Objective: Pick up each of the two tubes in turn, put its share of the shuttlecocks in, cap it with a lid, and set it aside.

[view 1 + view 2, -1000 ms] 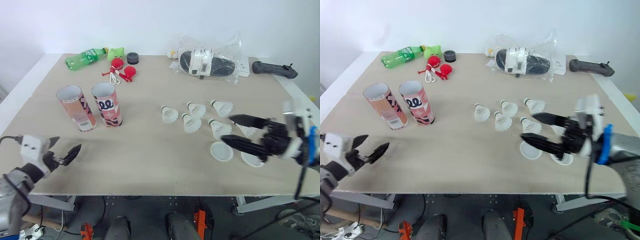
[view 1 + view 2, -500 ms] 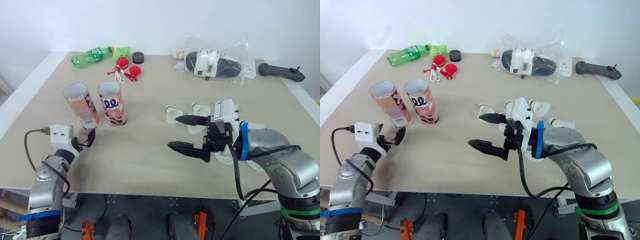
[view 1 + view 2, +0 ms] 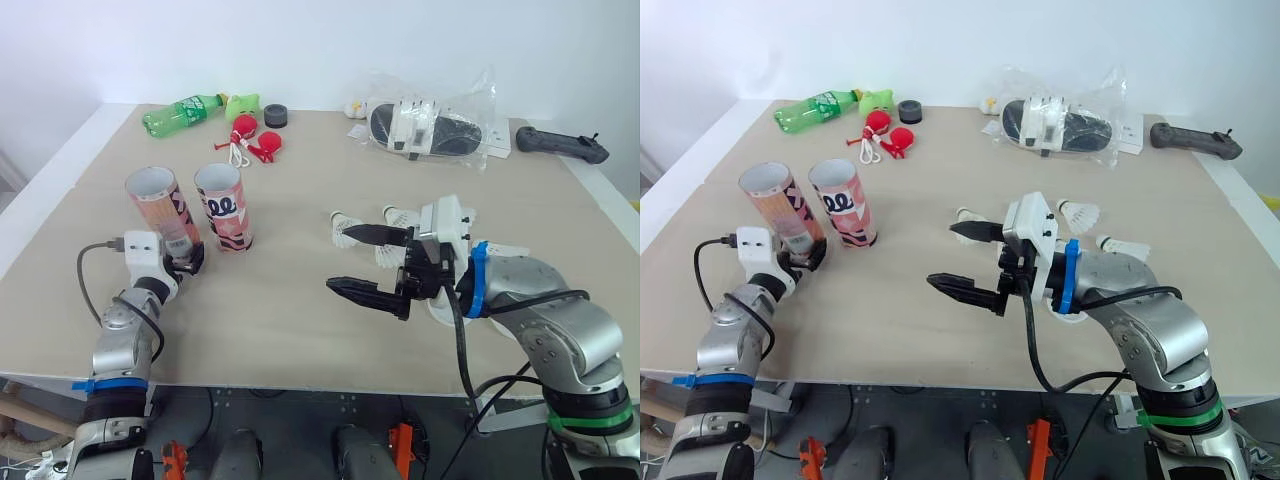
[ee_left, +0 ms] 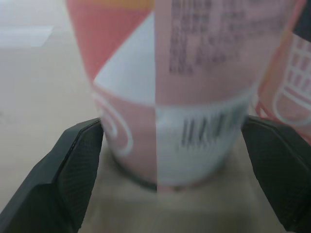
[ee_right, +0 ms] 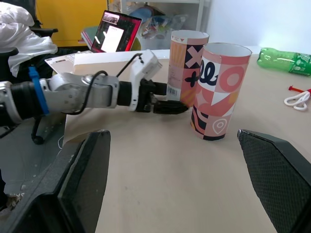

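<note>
Carried the left gripper forward since half a second back, from short of the tubes to the foot of the left tube. Straddles that tube's base with fingers spread wide, one on each side, pads right at the wall; cannot tell whether pressing. Finds the left tube upright on the counter, mouth open, barcode toward the left gripper, just beside the right tube, which is also upright and open-mouthed.

Nudged the right gripper a little nearer the tubes over the same half second. Hangs above the counter's middle, well apart from both tubes, fingers wide and holding nothing.

Leaves the shuttlecocks lying on the counter on the robot's right, one just behind the right gripper's upper finger, others partly hidden by the right arm. Shows a bit of a white lid on the counter under that arm.

Along the far edge, from the robot's left: green bottle, red items, black puck, plastic bag, black controller
</note>
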`<control>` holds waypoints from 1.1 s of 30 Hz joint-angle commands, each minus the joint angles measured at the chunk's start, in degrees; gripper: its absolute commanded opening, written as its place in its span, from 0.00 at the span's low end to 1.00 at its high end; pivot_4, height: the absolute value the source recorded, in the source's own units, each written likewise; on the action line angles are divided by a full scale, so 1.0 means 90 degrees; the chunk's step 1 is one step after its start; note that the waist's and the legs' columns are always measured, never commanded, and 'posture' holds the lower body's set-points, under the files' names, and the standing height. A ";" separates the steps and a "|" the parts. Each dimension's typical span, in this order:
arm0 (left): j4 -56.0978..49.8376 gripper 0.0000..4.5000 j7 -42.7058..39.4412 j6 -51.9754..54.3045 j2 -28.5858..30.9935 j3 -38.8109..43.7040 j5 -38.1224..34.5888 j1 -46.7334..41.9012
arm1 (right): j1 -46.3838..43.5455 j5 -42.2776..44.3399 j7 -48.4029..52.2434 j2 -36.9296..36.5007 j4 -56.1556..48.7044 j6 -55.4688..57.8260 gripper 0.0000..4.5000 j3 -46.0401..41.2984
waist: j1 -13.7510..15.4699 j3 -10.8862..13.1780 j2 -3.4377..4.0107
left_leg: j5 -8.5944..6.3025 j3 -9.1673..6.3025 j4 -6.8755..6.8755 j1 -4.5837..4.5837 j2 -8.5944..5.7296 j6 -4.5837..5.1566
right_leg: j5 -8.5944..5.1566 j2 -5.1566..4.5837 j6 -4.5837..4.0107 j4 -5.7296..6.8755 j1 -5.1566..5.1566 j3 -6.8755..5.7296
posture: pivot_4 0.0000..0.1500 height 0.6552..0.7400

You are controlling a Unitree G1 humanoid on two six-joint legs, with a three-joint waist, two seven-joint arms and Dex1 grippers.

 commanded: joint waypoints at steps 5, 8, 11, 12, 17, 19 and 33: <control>0.1170 1.00 0.0131 -0.0728 -0.0058 0.0041 0.0041 -0.0696 | -0.0210 -0.0066 -0.0088 0.0124 -0.0046 -0.0105 1.00 0.0006 | 0.0001 0.0000 0.0000 | 0.0002 -0.0001 0.0000 0.0000 -0.0001 0.0002 | 0.0002 0.0000 0.0001 0.0000 0.0000 0.0001 | 1.00 1.00; 0.1337 0.88 0.0117 -0.0885 -0.0079 0.0033 0.0010 -0.0774 | -0.0254 -0.0083 -0.0105 0.0147 -0.0035 -0.0068 1.00 0.0021 | 0.0002 0.0000 0.0001 | 0.0002 -0.0001 -0.0003 0.0001 -0.0001 0.0002 | 0.0002 0.0000 0.0002 0.0000 0.0000 0.0000 | 1.00 1.00; 0.1372 0.73 0.0041 -0.0926 -0.0072 0.0016 -0.0024 -0.0736 | -0.0303 -0.0073 -0.0128 0.0157 -0.0019 -0.0035 1.00 0.0036 | 0.0002 0.0000 0.0001 | 0.0002 -0.0002 -0.0004 0.0001 -0.0001 0.0002 | 0.0002 0.0000 0.0002 0.0000 0.0000 0.0000 | 1.00 1.00; 0.1360 0.73 0.0040 -0.0937 -0.0064 0.0022 -0.0027 -0.0709 | -0.0319 -0.0068 -0.0133 0.0159 -0.0011 -0.0028 1.00 0.0038 | 0.0001 0.0000 0.0001 | 0.0002 -0.0002 -0.0004 0.0000 -0.0001 0.0002 | 0.0002 0.0000 0.0002 0.0000 0.0000 0.0000 | 1.00 1.00; 0.1126 0.73 0.0059 -0.0925 0.0027 0.0138 -0.0091 -0.0506 | -0.0356 -0.0020 -0.0145 0.0181 0.0015 -0.0008 1.00 0.0025 | 0.0001 0.0000 0.0001 | 0.0002 -0.0002 -0.0006 0.0000 -0.0001 0.0001 | 0.0000 0.0000 0.0004 0.0000 0.0000 0.0001 | 1.00 1.00; 0.0925 0.73 0.0067 -0.0877 0.0074 0.0203 -0.0150 -0.0393 | -0.0350 0.0007 -0.0143 0.0181 0.0015 0.0003 1.00 0.0004 | -0.0009 0.0000 0.0001 | 0.0002 -0.0002 -0.0007 0.0001 -0.0001 0.0001 | 0.0000 0.0000 0.0004 0.0000 0.0000 0.0001 | 1.00 1.00; -0.3625 0.73 -0.4293 0.1369 0.3934 0.0837 -0.2056 0.3207 | -0.0077 0.1356 0.0824 -0.1317 0.0439 0.1140 1.00 -0.1077 | -0.0068 0.0005 0.0006 | 0.0001 0.0009 -0.0056 0.0000 0.0010 0.0000 | -0.0072 -0.0010 -0.0064 0.0023 -0.0028 -0.0011 | 1.00 1.00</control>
